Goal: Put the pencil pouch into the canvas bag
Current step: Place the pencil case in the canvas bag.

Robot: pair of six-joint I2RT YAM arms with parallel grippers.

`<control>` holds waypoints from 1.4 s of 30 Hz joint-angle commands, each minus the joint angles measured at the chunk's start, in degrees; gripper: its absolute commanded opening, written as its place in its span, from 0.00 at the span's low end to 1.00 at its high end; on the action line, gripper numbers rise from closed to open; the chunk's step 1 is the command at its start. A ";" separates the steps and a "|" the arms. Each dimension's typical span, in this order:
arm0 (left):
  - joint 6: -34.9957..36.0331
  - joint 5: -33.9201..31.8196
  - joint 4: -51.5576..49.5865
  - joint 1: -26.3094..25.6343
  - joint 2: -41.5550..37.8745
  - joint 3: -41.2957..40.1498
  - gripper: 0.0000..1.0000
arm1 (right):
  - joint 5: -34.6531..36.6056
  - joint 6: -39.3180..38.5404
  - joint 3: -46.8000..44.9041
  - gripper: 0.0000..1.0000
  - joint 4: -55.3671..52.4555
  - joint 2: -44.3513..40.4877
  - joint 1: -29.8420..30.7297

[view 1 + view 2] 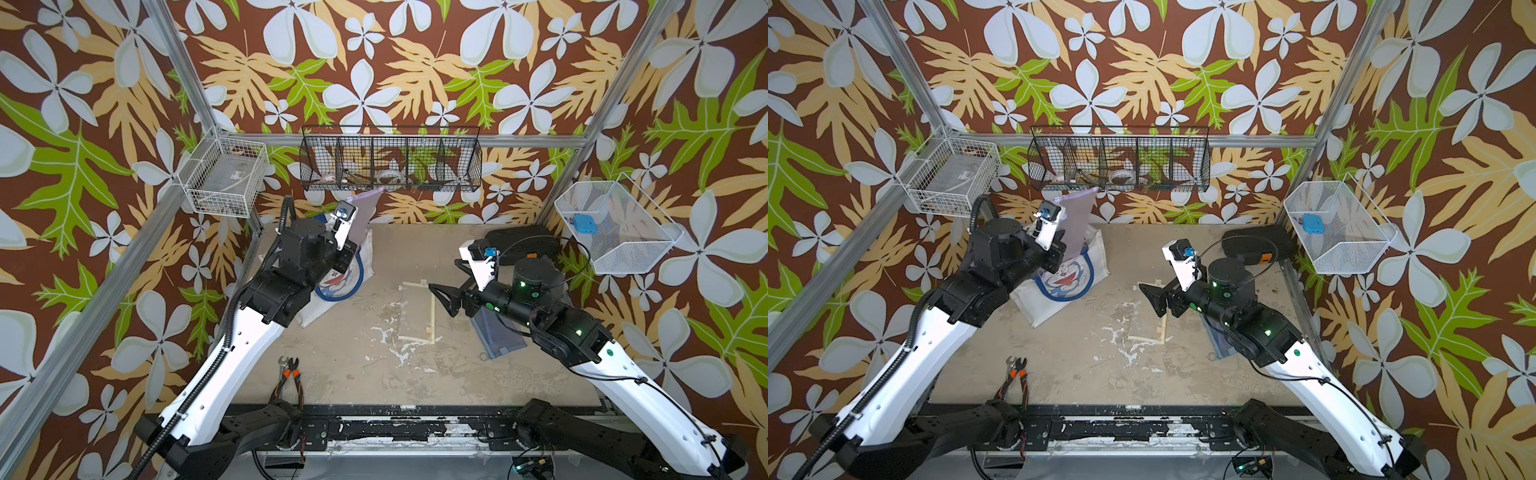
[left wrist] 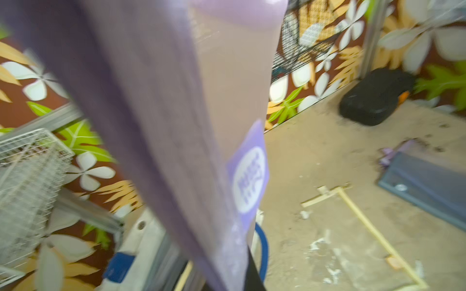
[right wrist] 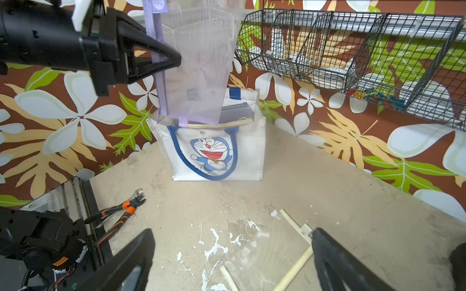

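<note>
Vertically, pencil pouch (image 3: 199, 63) over canvas bag (image 3: 247, 156) mouth; grey obj (image 3: 235, 110) inside

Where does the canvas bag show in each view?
Both top views: canvas bag left of centre, towards the back.
Left wrist: its blurred rim and blue handle only, behind the purple pouch.
Right wrist: bag whole, upright, cat face towards the camera, under that pouch.
Shared landmark: black wire basket on the back wall.

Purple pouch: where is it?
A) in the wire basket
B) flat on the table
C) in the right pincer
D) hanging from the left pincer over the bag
D: the left pincer is shut on the pouch, which hangs down to the mouth of the bag.
</note>
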 commanded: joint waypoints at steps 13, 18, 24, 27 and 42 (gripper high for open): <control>12.77 -11.97 -1.51 7.29 16.02 5.36 0.00 | -7.58 -2.18 0.24 1.00 0.80 0.09 -4.46; 12.53 -9.57 -4.50 8.35 20.61 7.24 0.00 | -10.04 -1.72 0.76 1.00 0.76 0.13 -6.11; 11.81 -6.59 -6.03 9.37 22.52 5.21 0.00 | -10.80 -2.49 0.95 1.00 0.58 1.12 -6.44; 11.63 -6.86 -6.10 10.10 22.39 3.77 0.00 | -11.78 -2.43 0.87 1.00 1.05 1.77 -6.98; 9.87 -3.54 -12.56 11.84 22.98 4.87 0.00 | -14.84 -3.59 2.28 0.98 0.29 3.45 -8.53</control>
